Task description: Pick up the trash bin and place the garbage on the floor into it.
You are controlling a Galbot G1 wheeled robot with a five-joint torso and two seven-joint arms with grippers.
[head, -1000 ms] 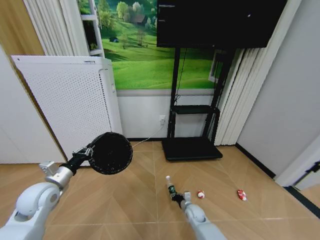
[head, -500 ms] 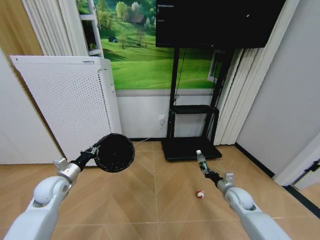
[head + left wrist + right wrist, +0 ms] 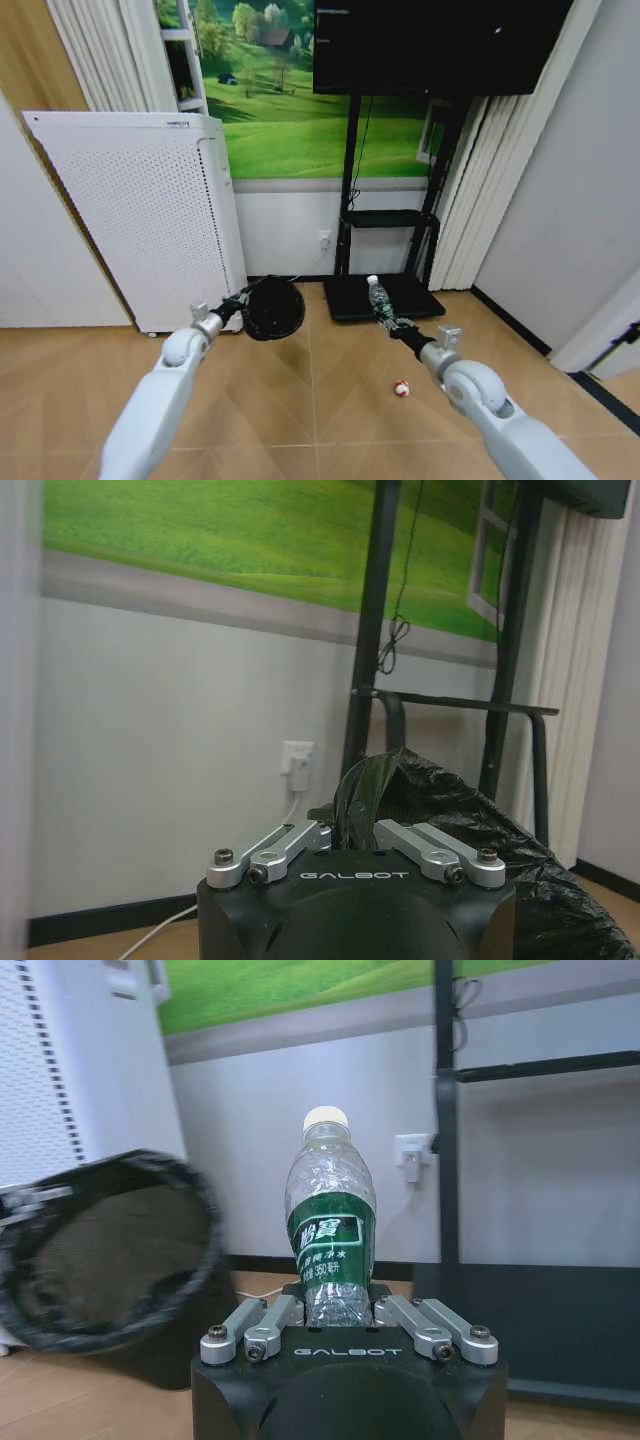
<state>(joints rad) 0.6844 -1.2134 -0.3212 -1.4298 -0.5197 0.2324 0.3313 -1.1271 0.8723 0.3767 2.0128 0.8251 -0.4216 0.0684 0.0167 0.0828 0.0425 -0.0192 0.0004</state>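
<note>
The floor (image 3: 270,400) is wood laid in a herringbone pattern, in a room with white lower walls and a green meadow mural above. At the far left a tall white perforated appliance (image 3: 140,215) stands against the wall, with a curtain behind it. Toward the middle a black TV stand (image 3: 385,270) carries a dark screen (image 3: 440,45), and pale curtains hang to the right of it.

The left arm reaches forward, and the left gripper (image 3: 238,305) pinches the rim of the trash bin (image 3: 274,309), which is held up off the floor in front of the appliance's right edge. The left wrist view shows the fingers (image 3: 285,845) drawn in on the black liner bunched at the rim, with the rest of the bin cut off at the picture's edge.

Right of the bin, well apart from it, the right gripper (image 3: 390,322) is clamped on the lower part of the bottle (image 3: 378,296), which stands nearly upright in the air. The right wrist view makes the green label and white cap plain, and shows the bin's open mouth turned toward the bottle.

One red-and-white scrap (image 3: 401,388) lies on the floor below the right arm. Its shape is too small to make out.
</note>
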